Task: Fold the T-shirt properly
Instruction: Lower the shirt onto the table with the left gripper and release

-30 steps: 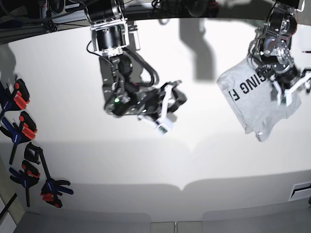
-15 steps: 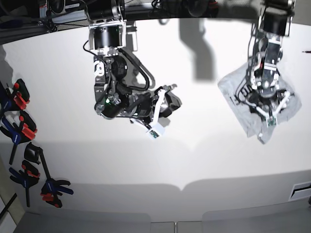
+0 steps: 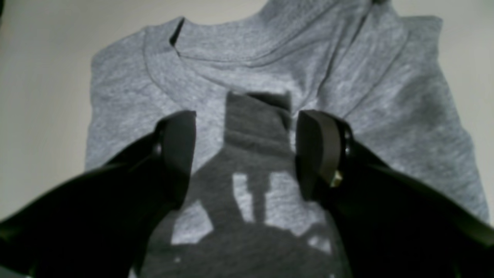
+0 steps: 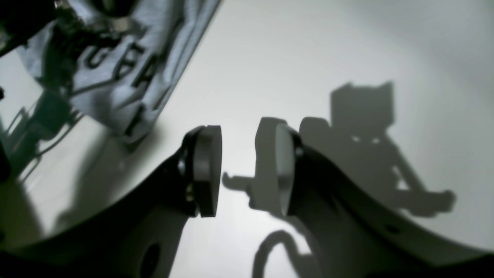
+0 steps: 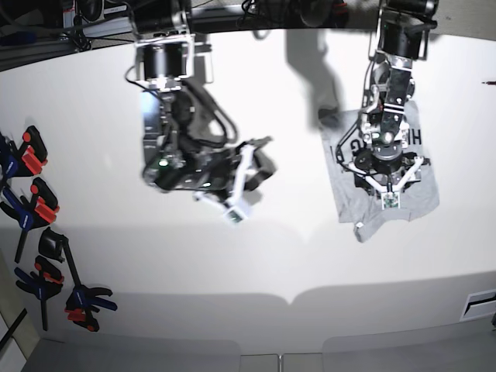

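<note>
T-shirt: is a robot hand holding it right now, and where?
No. The left gripper presses its open fingers onto the grey T-shirt just below its collar, sliding the shirt along; the right gripper is open over bare table.

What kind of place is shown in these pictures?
Most likely a robotics lab workbench. A wide white table carries only a grey T-shirt, two robot arms hang over it from a dark frame, and spring clamps lie in a row along one edge.

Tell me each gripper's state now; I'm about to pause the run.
Left gripper: open, pressed on the T-shirt, dragging it along.
Right gripper: open, empty, over the table.
</note>
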